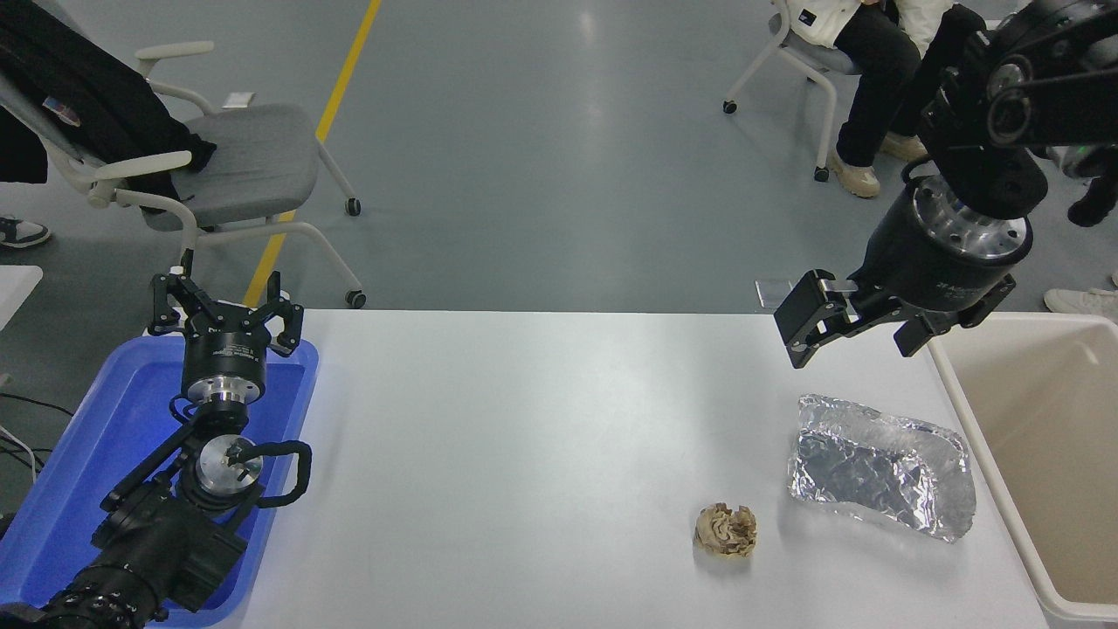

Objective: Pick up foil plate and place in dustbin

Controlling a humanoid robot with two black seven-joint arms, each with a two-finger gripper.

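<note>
Down at the near edge of the white table [541, 419], a small crumpled tan paper wad [726, 529] sits alone on the bare surface. Just beyond it and to its right lies the foil plate [880, 476], shiny and crinkled, rim bent up, flat on the table and touched by nothing. Right beside the plate, along the table's right side, stands the cream dustbin [987, 437], its thick rim close to the plate's right edge but apart from it.

Over on the lower left, the left arm is parked above the blue tray [61, 489], and the left gripper [225, 313] points away from the camera with its fingers spread wide, holding nothing.

Further out now: the right gripper [860, 336] hangs in the air beyond the foil plate, above the table's far right part, pointing almost straight down. Its fingers are spread apart and empty, well clear of the plate.

Past the table, grey floor with a yellow line [319, 131]. A grey chair [236, 175] draped with a dark jacket stands at the left, and a seated person [873, 79] in dark trousers is at the top right.
</note>
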